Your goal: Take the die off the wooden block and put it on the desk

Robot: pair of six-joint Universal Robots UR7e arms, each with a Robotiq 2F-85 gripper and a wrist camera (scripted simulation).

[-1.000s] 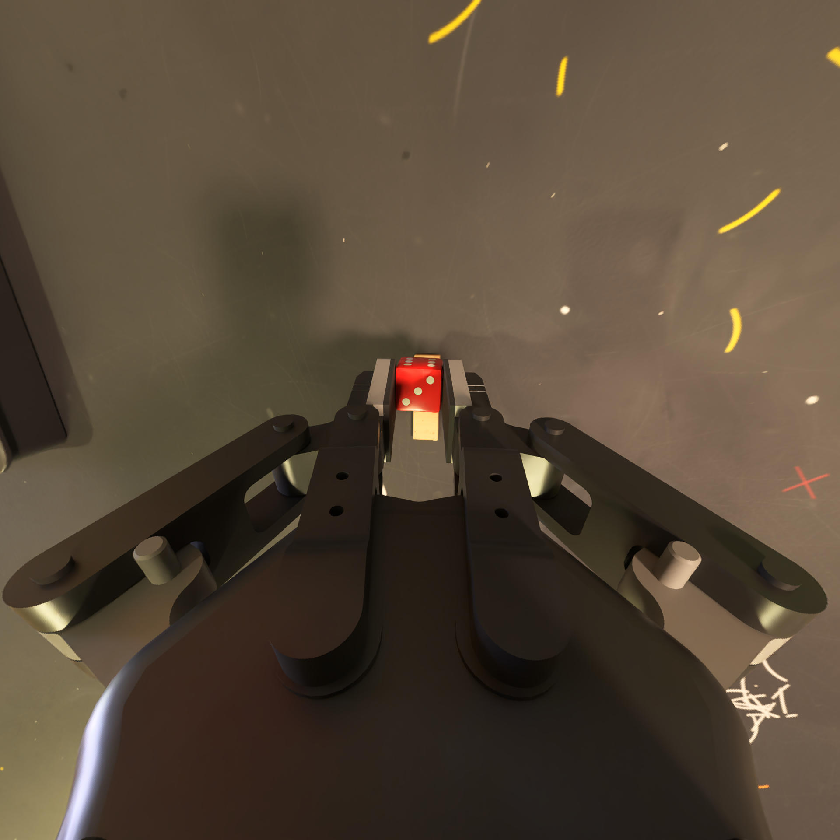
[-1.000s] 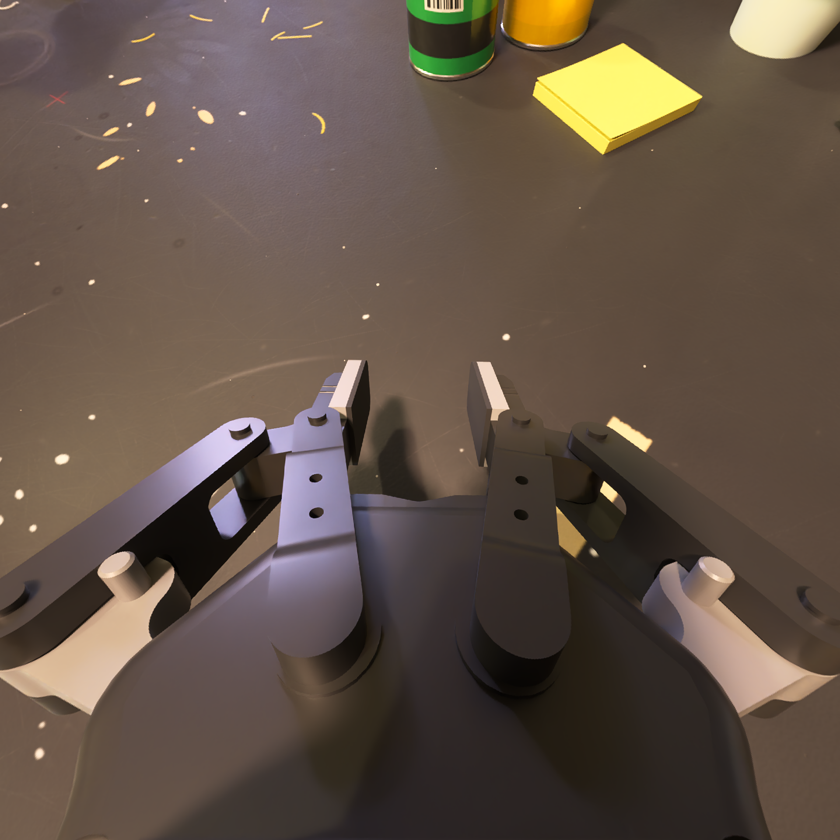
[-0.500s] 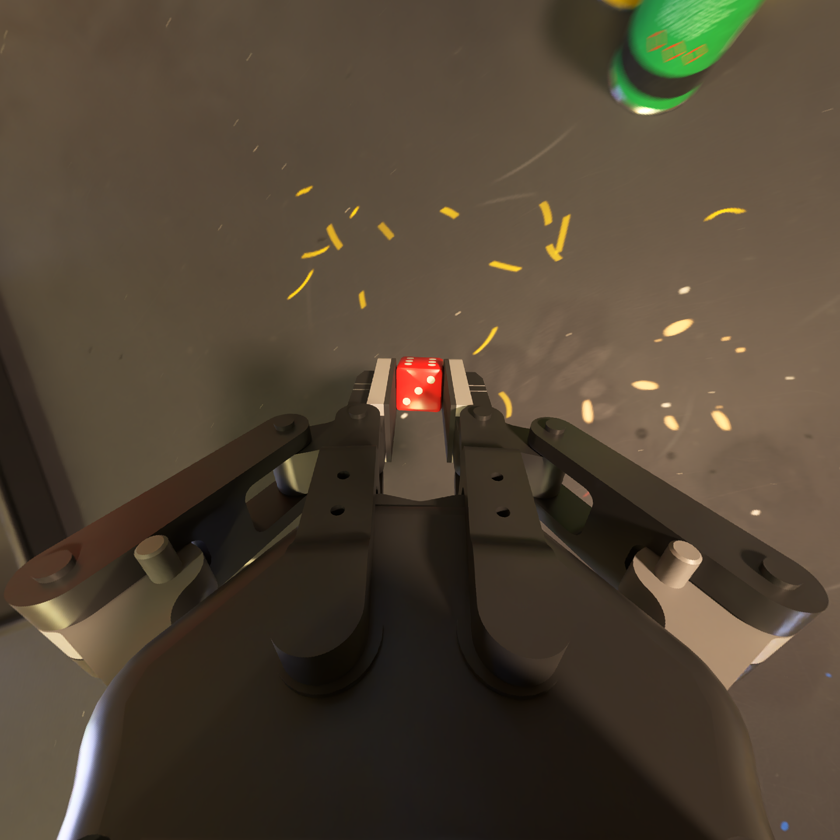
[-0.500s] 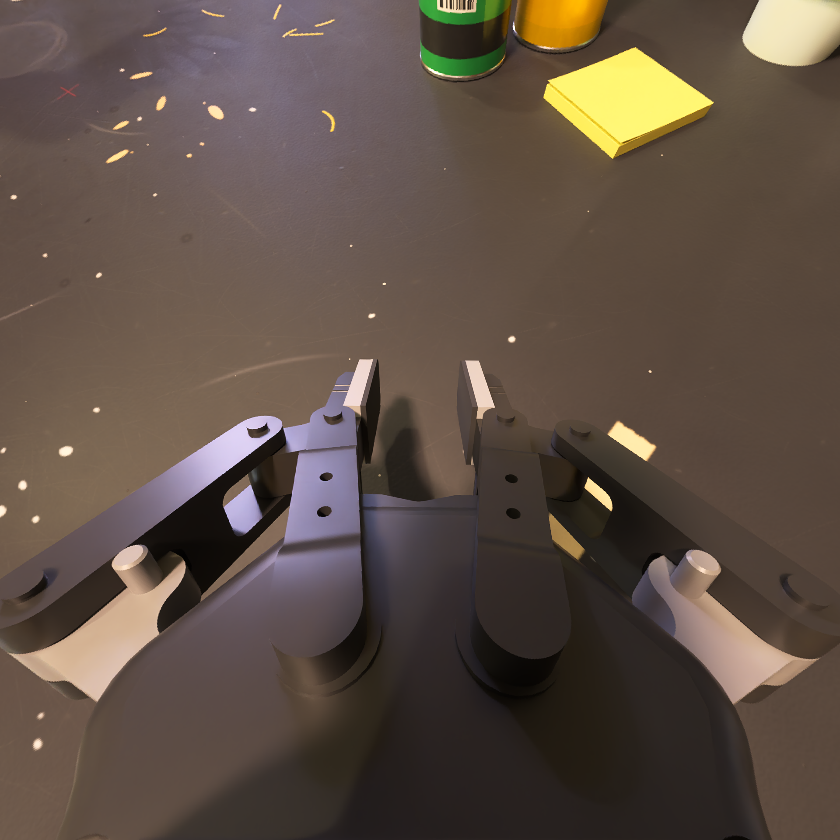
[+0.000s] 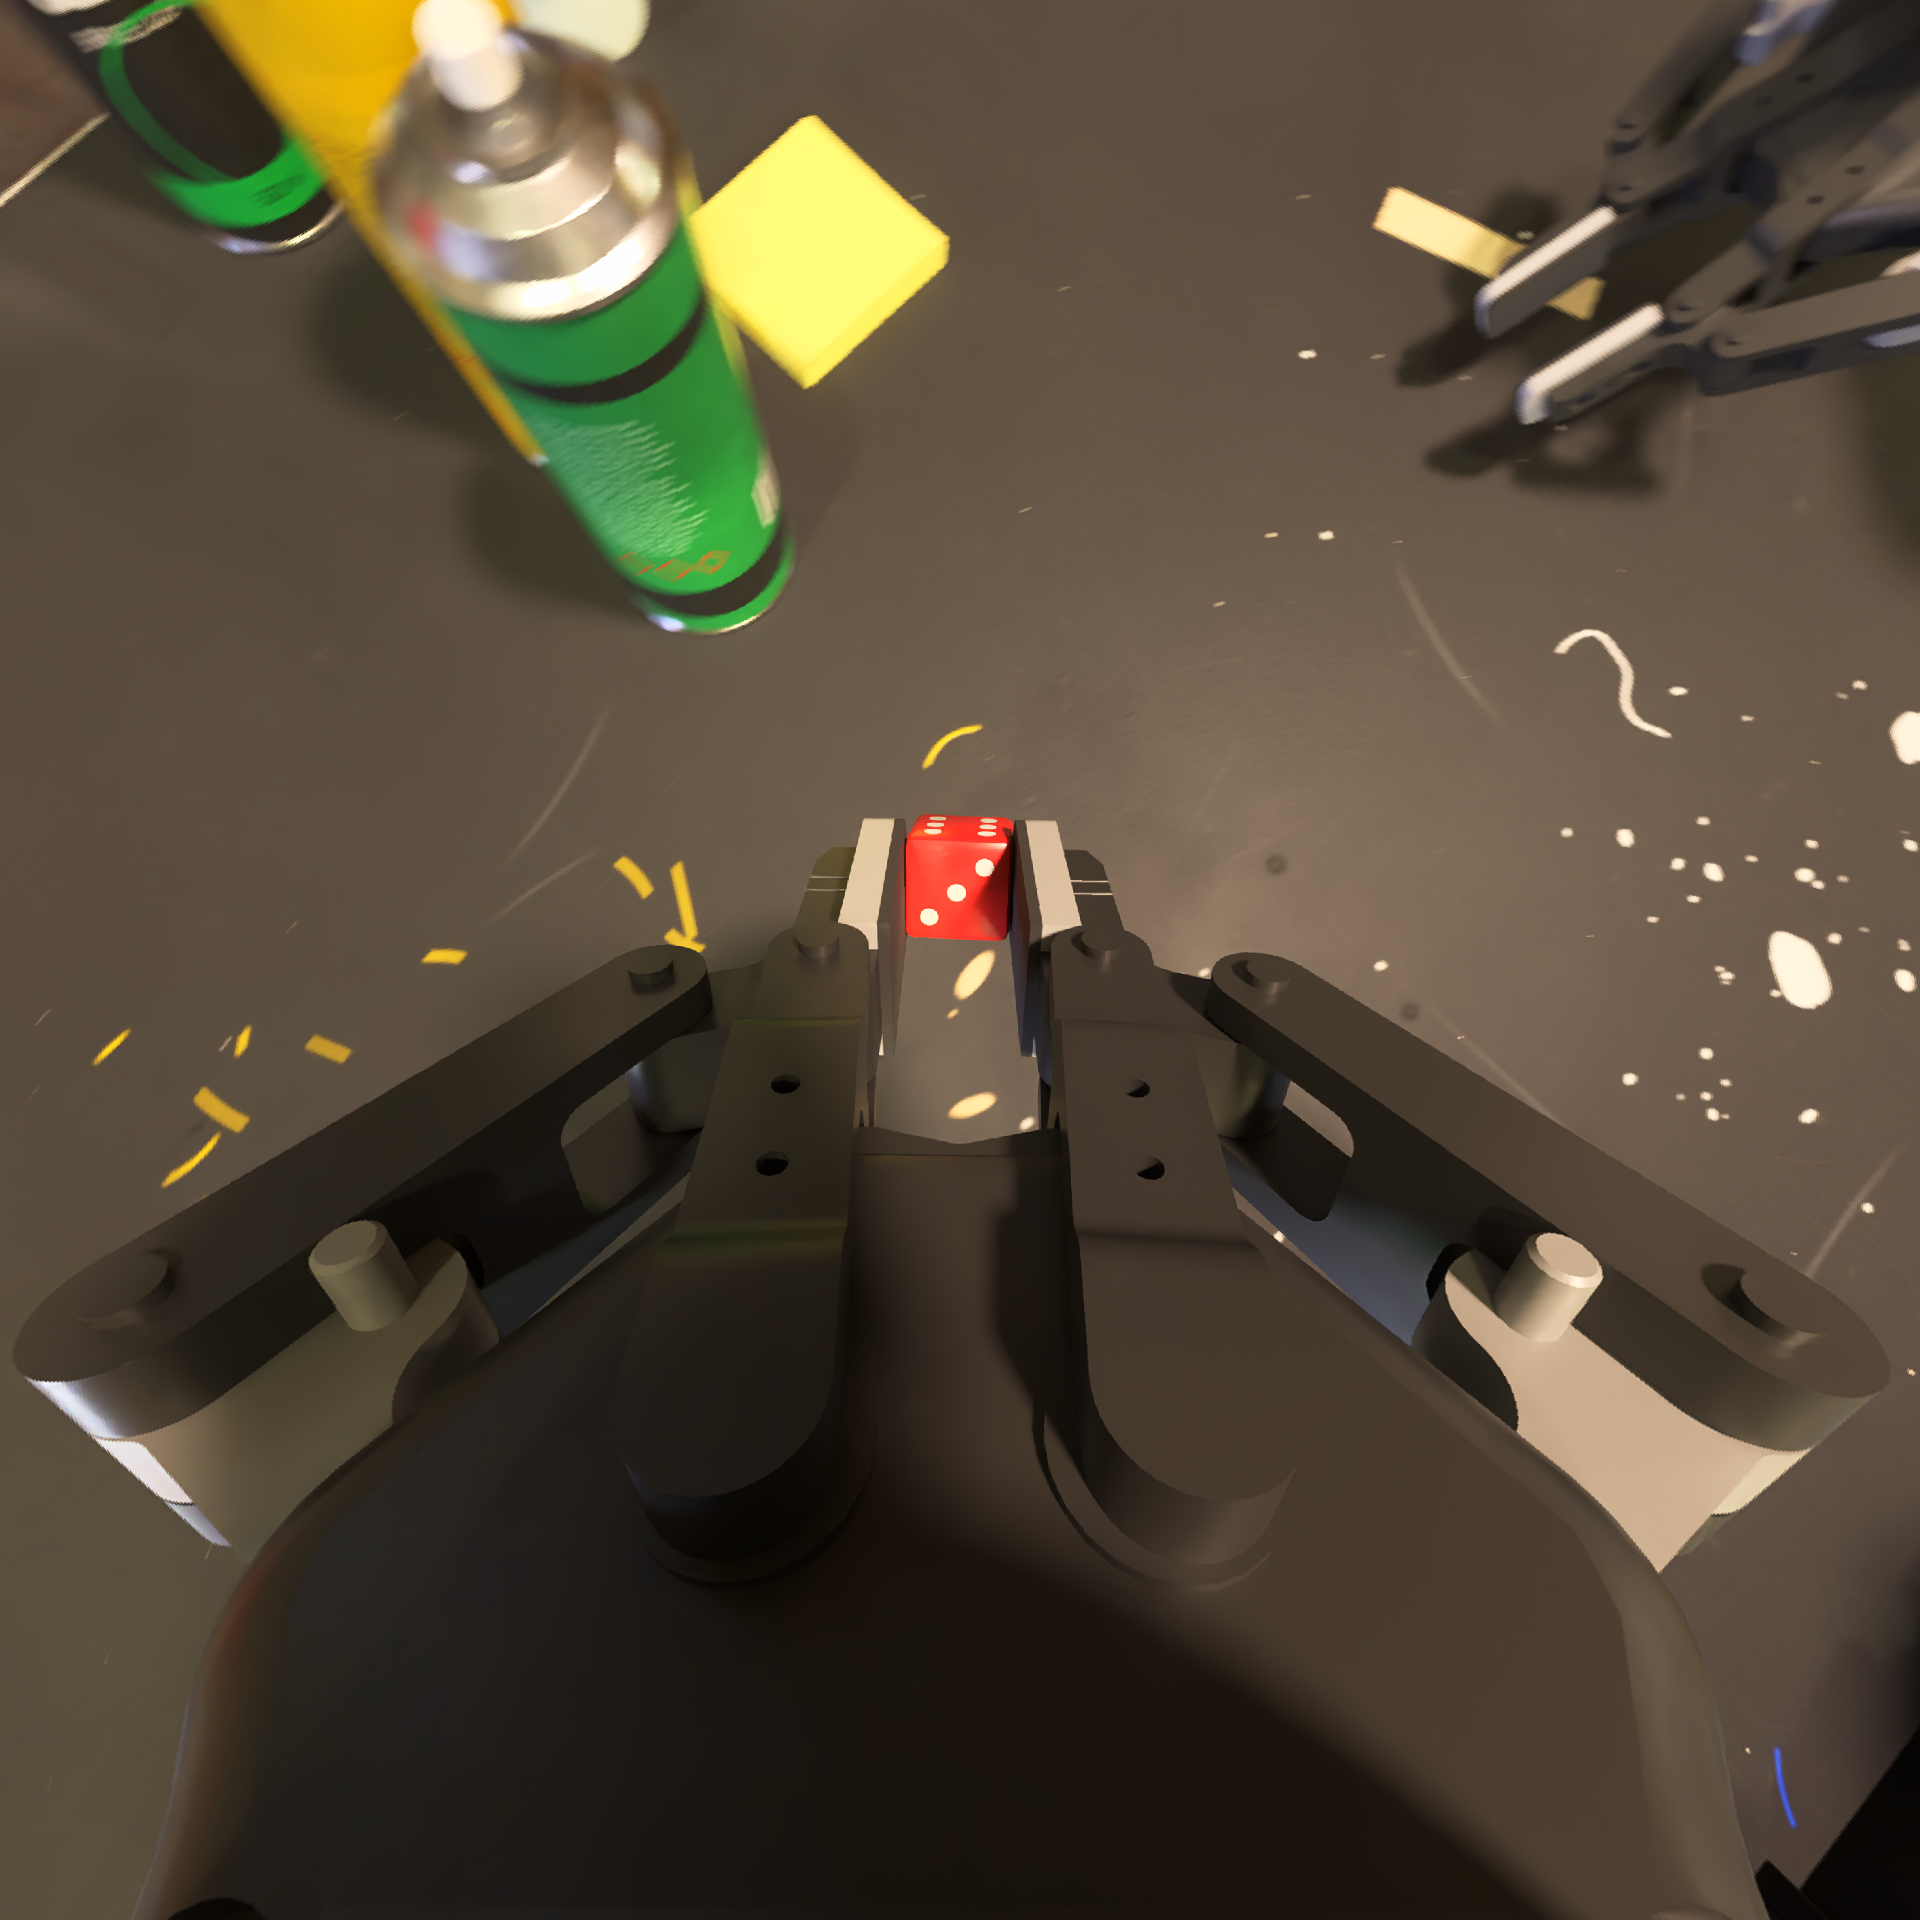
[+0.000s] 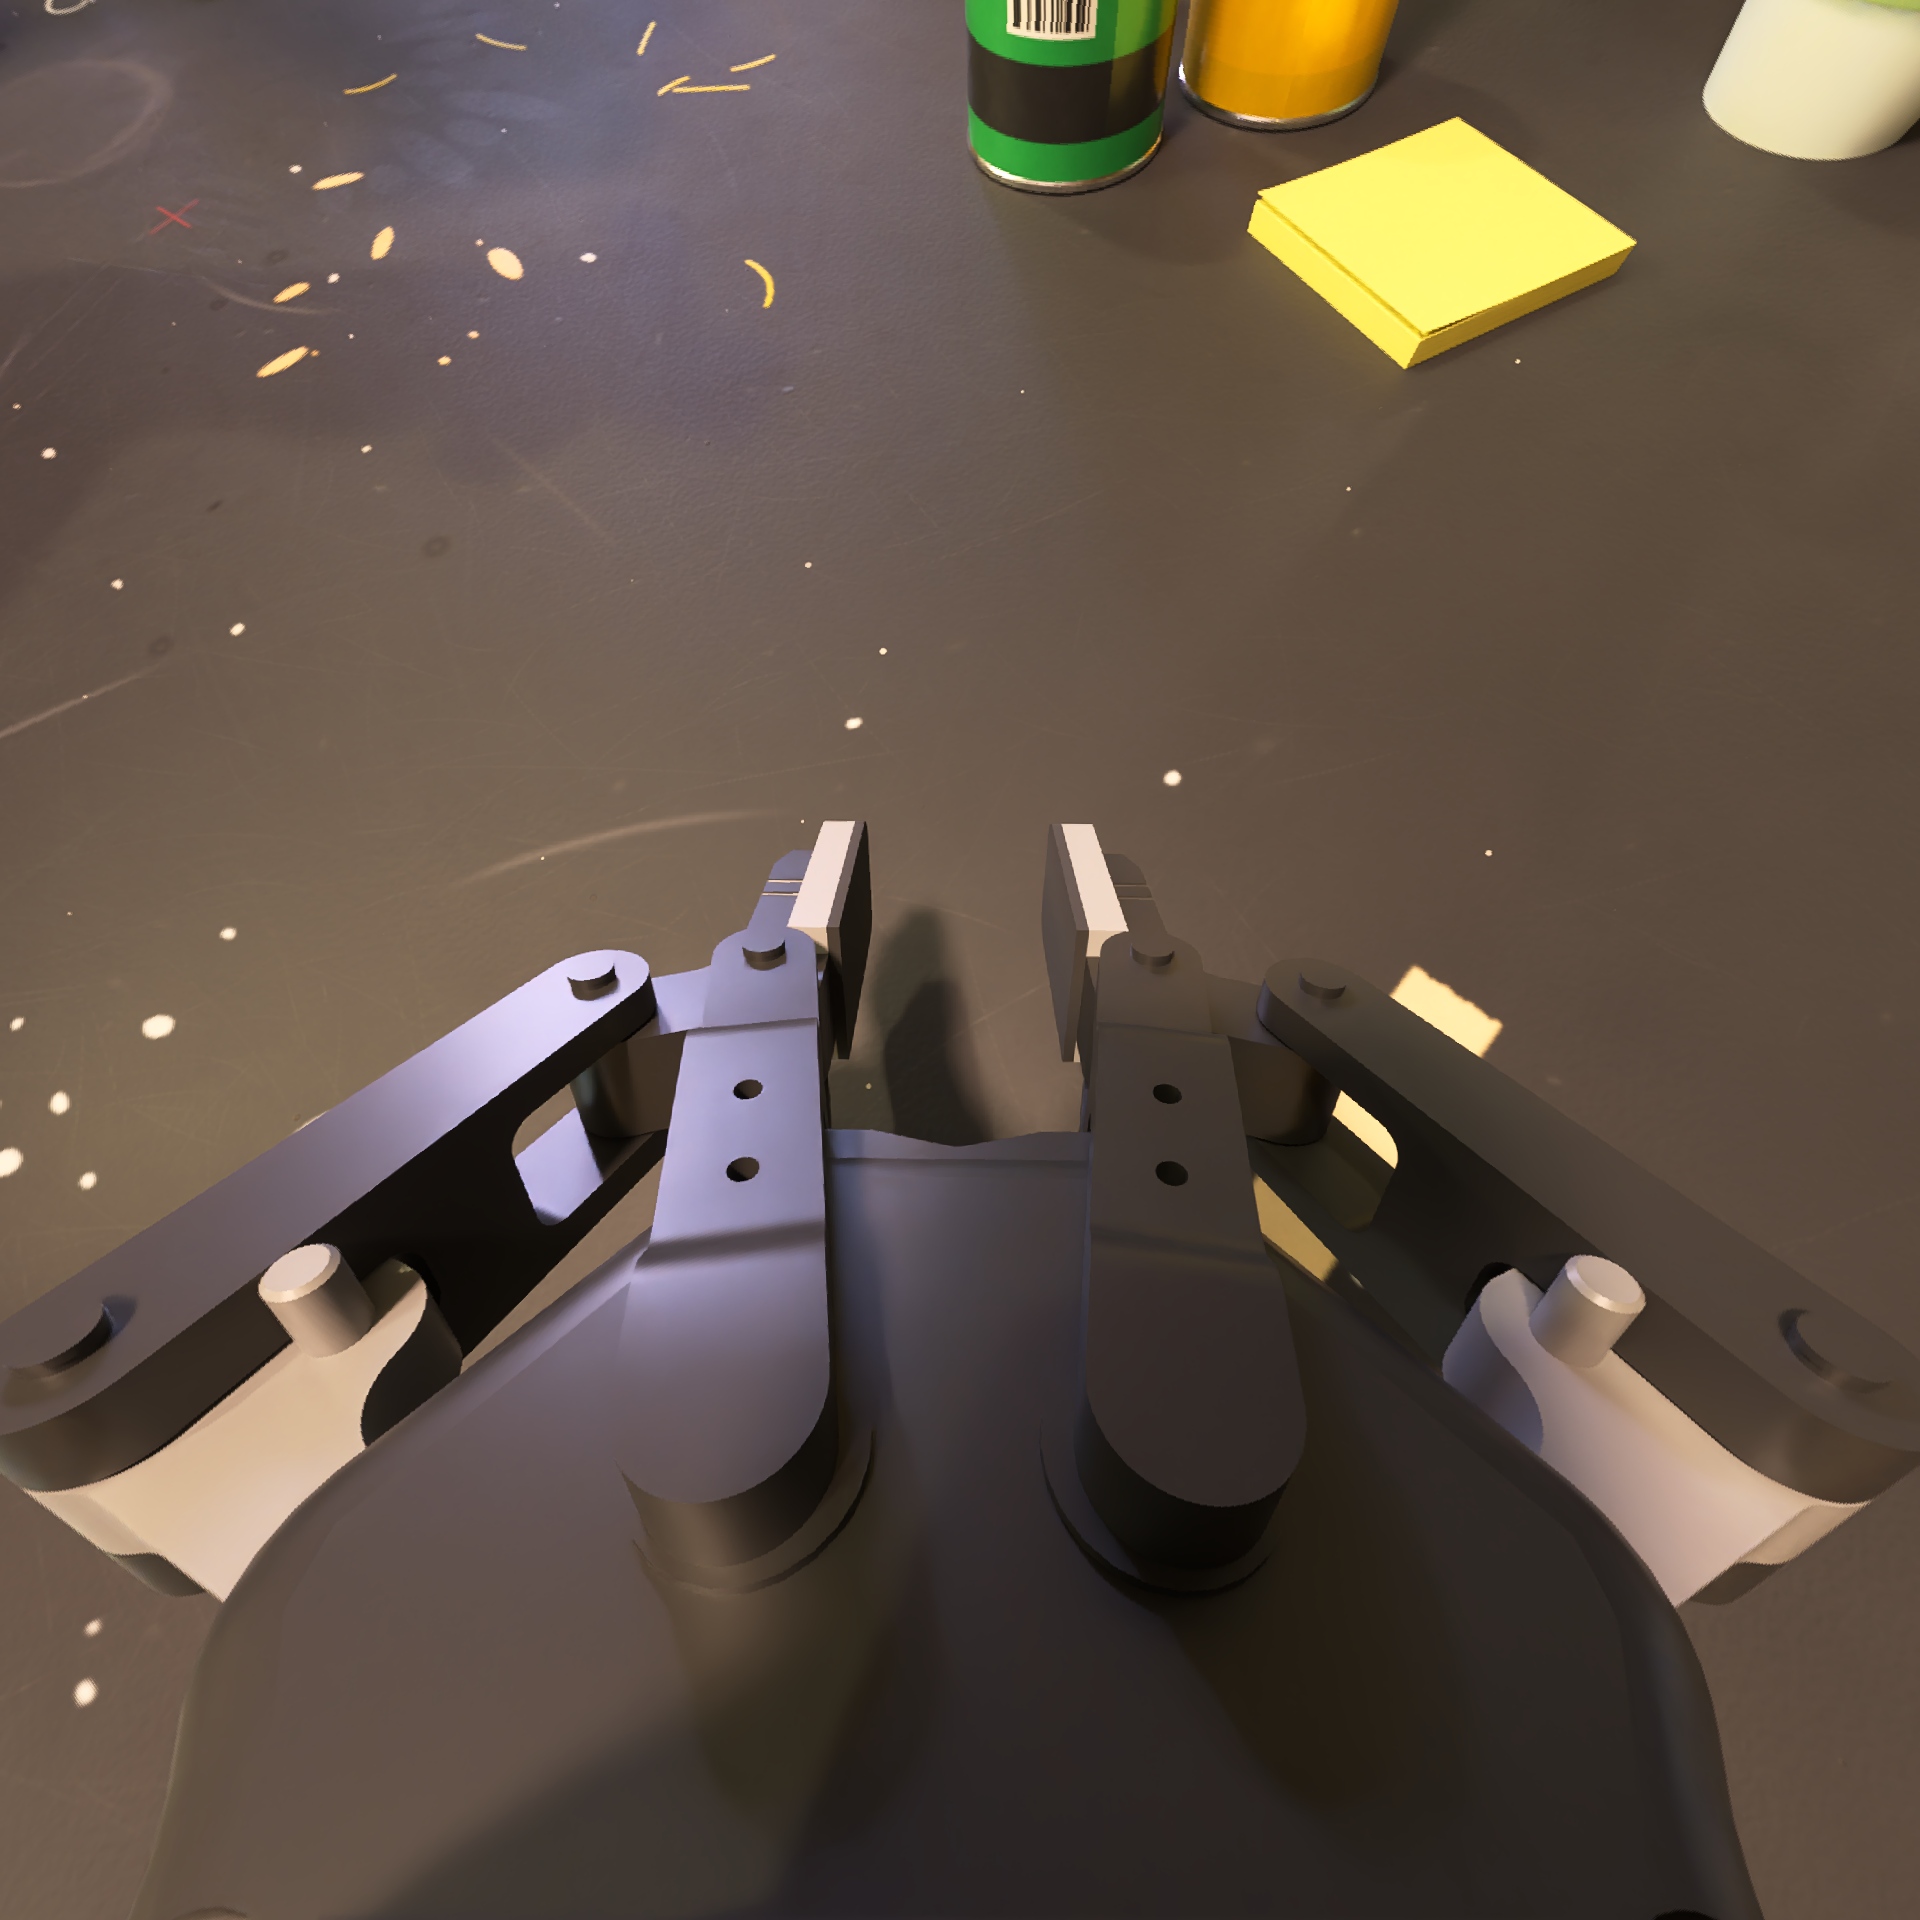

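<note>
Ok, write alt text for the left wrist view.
The left gripper is shut on a red die above the dark, paint-flecked desk. Beyond stand a green spray can and a yellow pad of notes; the right gripper hangs open at upper right.

I count one die (image 5: 957, 879), two green cans (image 5: 613, 353) (image 5: 197, 125), one yellow can (image 6: 1283, 57), one yellow notepad (image 6: 1439, 234), two pincers (image 5: 957, 883) (image 6: 956, 914).
</note>
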